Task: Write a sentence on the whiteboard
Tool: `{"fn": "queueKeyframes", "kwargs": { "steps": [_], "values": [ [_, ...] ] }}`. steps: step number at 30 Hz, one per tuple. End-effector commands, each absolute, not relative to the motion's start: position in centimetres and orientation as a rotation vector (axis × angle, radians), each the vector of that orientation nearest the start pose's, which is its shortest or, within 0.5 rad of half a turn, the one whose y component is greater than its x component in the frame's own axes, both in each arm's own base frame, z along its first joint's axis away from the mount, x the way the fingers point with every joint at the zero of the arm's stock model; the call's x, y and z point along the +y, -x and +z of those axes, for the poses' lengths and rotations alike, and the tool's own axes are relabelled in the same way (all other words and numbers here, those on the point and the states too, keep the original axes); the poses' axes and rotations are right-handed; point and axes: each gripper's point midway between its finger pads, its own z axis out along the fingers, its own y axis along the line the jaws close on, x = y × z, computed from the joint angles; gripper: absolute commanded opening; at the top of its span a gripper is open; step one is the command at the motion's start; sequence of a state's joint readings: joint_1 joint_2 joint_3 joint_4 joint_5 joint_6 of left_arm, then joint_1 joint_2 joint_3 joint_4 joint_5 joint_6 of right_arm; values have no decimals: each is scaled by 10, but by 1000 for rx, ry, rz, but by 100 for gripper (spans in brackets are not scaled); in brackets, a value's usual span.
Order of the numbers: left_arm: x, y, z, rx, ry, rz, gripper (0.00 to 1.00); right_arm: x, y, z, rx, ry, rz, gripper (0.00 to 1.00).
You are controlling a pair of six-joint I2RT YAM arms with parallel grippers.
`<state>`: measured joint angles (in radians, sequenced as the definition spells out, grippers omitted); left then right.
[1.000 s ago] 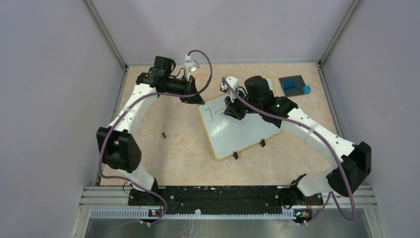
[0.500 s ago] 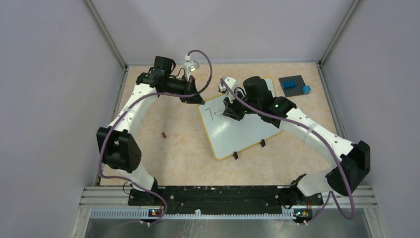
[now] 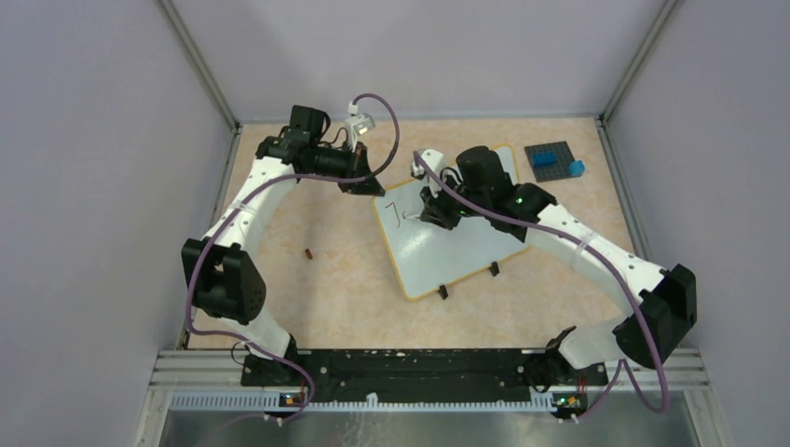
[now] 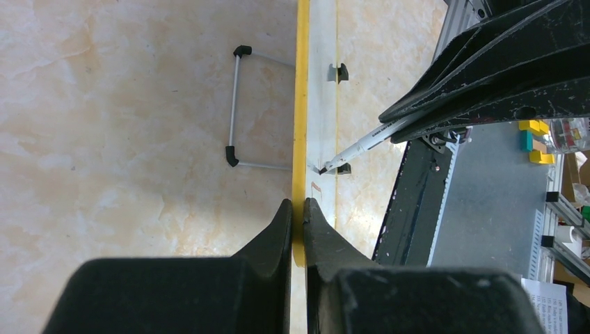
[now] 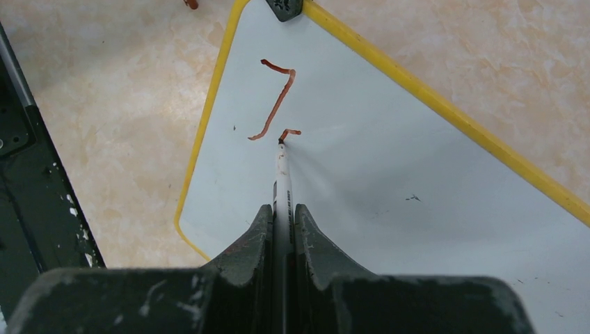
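Near the far corner of the whiteboard (image 3: 456, 247) propped up at a tilt, the right tool (image 5: 282, 209), clamping a pen (image 5: 282, 174), is starting the sentence (image 5: 278, 101) beside a lone J, the left tool (image 4: 297, 205) pinching the rim (image 4: 300, 104), nearly everything remaining.

near-left tabletop (image 3: 345, 298): open, only a small brown piece (image 3: 307, 252)
whiteboard (image 3: 456, 256) near half: bare, reachable
board far-left corner: crowded by left pincer (image 3: 359, 189), right pincer (image 3: 430, 212), marker (image 5: 282, 174)
far right: dark grey studded plate (image 3: 551, 158)
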<state>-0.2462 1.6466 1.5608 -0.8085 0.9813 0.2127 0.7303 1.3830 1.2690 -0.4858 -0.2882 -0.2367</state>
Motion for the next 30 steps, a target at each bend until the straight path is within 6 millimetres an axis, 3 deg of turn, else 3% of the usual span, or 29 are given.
{"fn": "queueKeyframes", "kwargs": {
  "steps": [1,17,30],
  "values": [
    [-228,-318,266,2000,-953,-1197,0,293,-268,237,1839,1185,571,0],
    [-229,-318,266,1999,-953,-1198,0,272,-281,248,1845,1140,489,0],
    [-229,-317,265,1999,-954,-1198,0,283,-295,269,1805,1102,488,0]
  ]
}}
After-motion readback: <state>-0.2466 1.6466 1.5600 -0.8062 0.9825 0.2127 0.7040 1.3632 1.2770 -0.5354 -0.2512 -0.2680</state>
